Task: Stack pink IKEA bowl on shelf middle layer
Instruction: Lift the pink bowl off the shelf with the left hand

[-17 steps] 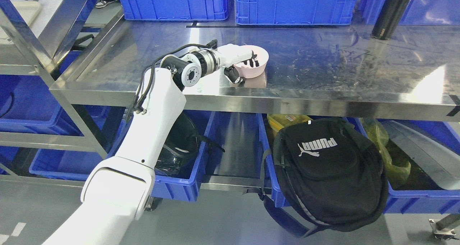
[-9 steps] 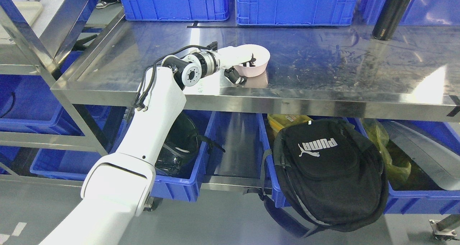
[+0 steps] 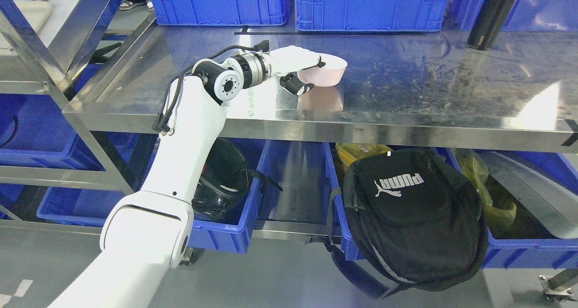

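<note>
A pink bowl (image 3: 326,74) hangs a little above the steel shelf (image 3: 406,91), its pink reflection showing on the metal below it. My left hand (image 3: 303,71) is shut on the bowl's near-left rim, fingers over the rim and thumb under the side. The white left arm reaches up from the lower left of the head view. The bowl is seen nearly side-on, so its inside is mostly hidden. No second bowl shows on the shelf.
Blue crates (image 3: 368,5) line the back of the shelf. A black bottle (image 3: 492,14) stands at the back right. Below hang a black backpack (image 3: 411,217) and blue bins, one holding a dark helmet (image 3: 221,181). A steel frame post (image 3: 40,68) rises at left.
My left hand has lifted the pink bowl off the shelf and carried it up and slightly to the right. The bowl now sits flatter to the camera, its inside less visible.
</note>
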Available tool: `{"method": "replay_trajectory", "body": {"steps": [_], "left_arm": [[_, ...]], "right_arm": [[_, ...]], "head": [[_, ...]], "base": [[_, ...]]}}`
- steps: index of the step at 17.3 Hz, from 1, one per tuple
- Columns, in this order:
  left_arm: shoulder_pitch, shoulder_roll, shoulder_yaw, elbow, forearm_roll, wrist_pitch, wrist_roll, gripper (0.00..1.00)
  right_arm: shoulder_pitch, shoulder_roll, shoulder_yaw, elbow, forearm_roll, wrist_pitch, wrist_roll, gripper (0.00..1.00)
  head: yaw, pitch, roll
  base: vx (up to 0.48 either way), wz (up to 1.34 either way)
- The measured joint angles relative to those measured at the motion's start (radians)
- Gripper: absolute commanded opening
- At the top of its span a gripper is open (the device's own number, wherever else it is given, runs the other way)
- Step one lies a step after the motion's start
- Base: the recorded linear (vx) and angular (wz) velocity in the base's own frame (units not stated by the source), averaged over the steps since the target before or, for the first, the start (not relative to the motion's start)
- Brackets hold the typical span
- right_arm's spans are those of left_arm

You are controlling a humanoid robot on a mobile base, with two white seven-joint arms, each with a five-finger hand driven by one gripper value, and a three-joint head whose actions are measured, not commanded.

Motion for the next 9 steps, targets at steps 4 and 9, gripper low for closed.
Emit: {"method": "replay_trajectory", "body": {"steps": [4,9], "left_arm": [[0.022,0.000,0.046,-0.110,0.054,-0.050,-0.080,0.00],[0.099,-0.001,0.094,-0.261,0.114,-0.159,-0.124,0.00]], "right_arm": [[0.000,0.000,0.000,0.000,0.000,0.000,0.000,1.00],[0.000,0.000,0.000,0.000,0.000,0.000,-0.001,1.00]], "head": [[0.0000,0.000,0.000],[0.0000,0.000,0.000]], "base": [[0.001,0.03],[0.031,0.49]]}}
